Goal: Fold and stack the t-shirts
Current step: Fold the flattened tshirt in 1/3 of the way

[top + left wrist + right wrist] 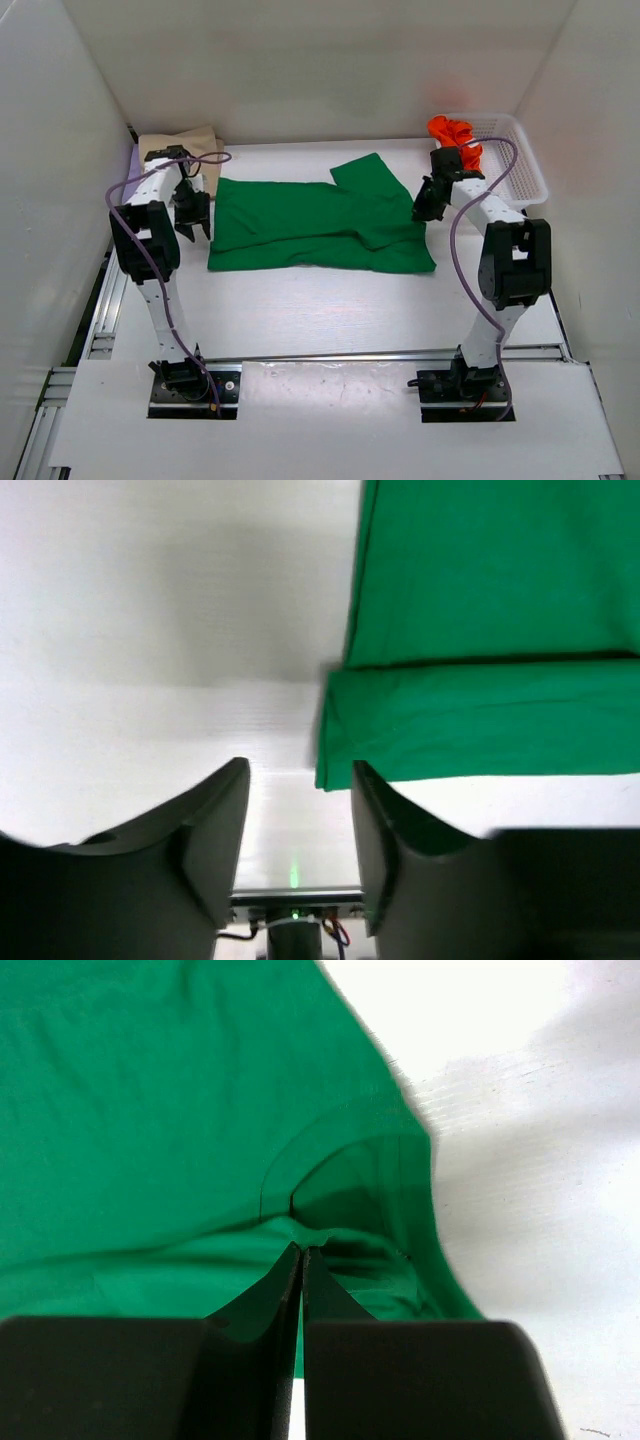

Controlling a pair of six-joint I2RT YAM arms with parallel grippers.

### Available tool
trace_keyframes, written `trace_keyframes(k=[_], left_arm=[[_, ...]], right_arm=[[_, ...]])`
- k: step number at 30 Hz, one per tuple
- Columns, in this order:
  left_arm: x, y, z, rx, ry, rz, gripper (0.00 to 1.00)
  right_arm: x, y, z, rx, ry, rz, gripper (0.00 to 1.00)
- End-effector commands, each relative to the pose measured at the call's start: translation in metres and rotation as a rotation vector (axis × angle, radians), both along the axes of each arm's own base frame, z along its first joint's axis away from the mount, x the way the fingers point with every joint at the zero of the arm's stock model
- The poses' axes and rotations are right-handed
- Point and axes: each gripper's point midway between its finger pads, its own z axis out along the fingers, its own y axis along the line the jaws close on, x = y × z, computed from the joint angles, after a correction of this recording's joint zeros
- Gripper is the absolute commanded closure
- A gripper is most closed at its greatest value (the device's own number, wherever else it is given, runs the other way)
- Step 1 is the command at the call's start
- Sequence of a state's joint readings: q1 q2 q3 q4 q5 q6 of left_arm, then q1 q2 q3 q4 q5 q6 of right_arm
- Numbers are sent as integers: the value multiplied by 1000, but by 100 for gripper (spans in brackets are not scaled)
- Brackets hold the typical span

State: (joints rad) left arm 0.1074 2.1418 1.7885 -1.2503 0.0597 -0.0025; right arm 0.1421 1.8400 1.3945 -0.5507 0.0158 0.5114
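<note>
While the green t-shirt [320, 225] lies spread flat across the middle of the white table [320, 310], the top view sets one arm at each end of it. The left gripper [192, 225] hangs just beside the shirt's left edge. The right gripper [425, 208] sits low on the right edge, near where a sleeve juts toward the back wall. A beige t-shirt [180, 143] lies folded flat in the far left corner, behind the left arm. At the far right a white mesh basket [520, 165] stands against the side wall, with an orange-red t-shirt [455, 135] draped over its far left corner, just behind the right wrist. A purple cable [465, 260] loops along each arm. White walls [300, 70] box the table in on three sides.

From the left wrist, the left gripper [300, 780] stands open, its two dark fingers [215, 830] spread with bare table [150, 630] between them. A doubled corner of the green t-shirt [480, 630] ends right at the tip of the right-hand finger, not between the two. A small green light [295, 878] glows low between the fingers.

From the right wrist, the right gripper [300, 1248] has its fingers [255, 1305] pressed together, and a small pucker of the green t-shirt [150, 1110] lies below their empty tips. The curved collar seam [340, 1155] arcs just beyond the pucker, with bare table [520, 1160] to the right.
</note>
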Motion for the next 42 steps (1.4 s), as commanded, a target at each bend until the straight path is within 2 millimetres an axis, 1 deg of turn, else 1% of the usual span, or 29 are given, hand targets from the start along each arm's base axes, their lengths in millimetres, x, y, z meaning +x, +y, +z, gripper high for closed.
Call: trace_keyframes(k=[1, 2, 5, 6, 7, 8, 9, 10, 11, 12, 13, 14, 16, 17, 18, 19, 20, 21, 22, 23, 26, 27, 31, 34, 36, 38, 39, 41, 42], left_arm=[[25, 4, 26, -10, -114, 10, 43], [32, 11, 34, 8, -154, 19, 38], [46, 27, 63, 26, -271, 51, 38], [44, 26, 80, 33, -321, 50, 42], [33, 9, 74, 25, -302, 14, 42], [34, -6, 77, 24, -346, -22, 44], [27, -11, 92, 101, -400, -52, 44], [21, -42, 87, 150, -413, -143, 40], [-3, -46, 56, 224, -347, -188, 39], [-9, -48, 47, 297, -353, -217, 39], [-4, -53, 44, 397, -401, -248, 37], [-14, -51, 30, 436, -376, -264, 35], [-8, -44, 23, 507, -362, -265, 35], [4, -45, 31, 518, -389, -254, 35], [10, -45, 33, 529, -397, -249, 35], [15, -46, 29, 530, -389, -251, 34], [25, -49, 35, 527, -417, -243, 34], [28, -50, 33, 527, -416, -243, 34], [30, -48, 27, 541, -399, -246, 34], [33, -51, 26, 549, -400, -253, 34], [31, -54, 11, 561, -364, -276, 34], [31, -59, 11, 559, -367, -286, 34], [32, -68, 6, 526, -363, -303, 34], [30, -78, 17, 504, -392, -316, 34], [23, -91, 19, 458, -395, -347, 33], [15, -95, 14, 448, -381, -364, 32], [12, -92, 4, 462, -350, -371, 32], [11, -90, -4, 480, -321, -377, 32], [10, -89, -14, 484, -296, -384, 32]], right_arm=[[9, -9, 3, -29, -2, -11, 100], [9, -9, 0, -26, 11, -19, 100], [16, -9, 0, -25, 24, -54, 100], [16, -9, -4, -23, 42, -62, 100], [19, -5, 0, 0, 35, -60, 100], [19, -2, -4, 15, 53, -61, 100], [21, 0, -5, 24, 55, -57, 96], [19, 0, -6, 22, 65, -57, 79], [18, 0, -10, 20, 74, -57, 65], [19, -2, -7, 11, 73, -62, 51], [16, -4, -9, 0, 88, -67, 36], [16, -6, -10, -9, 97, -71, 32], [9, -12, -4, -48, 108, -56, 30], [7, -16, 1, -67, 100, -56, 30], [2, -17, 16, -63, 70, -57, 30], [-13, -21, 10, -77, 96, -61, 30], [-22, -22, 27, -71, 58, -62, 29], [-33, -23, 27, -67, 66, -71, 29], [-45, -22, 25, -58, 77, -66, 29], [-68, -21, 18, -56, 100, -67, 29], [-99, -16, -1, -65, 145, -59, 29], [-117, -17, -15, -84, 189, -49, 29], [-130, -18, -35, -84, 230, -70, 29], [-130, -18, -45, -87, 246, -69, 26], [-129, -18, -51, -90, 258, -69, 26], [-127, -16, -57, -84, 272, -65, 26], [-123, -17, -57, -72, 275, -72, 26], [-120, -17, -64, -53, 287, -88, 27], [-120, -17, -64, -37, 290, -103, 31]])
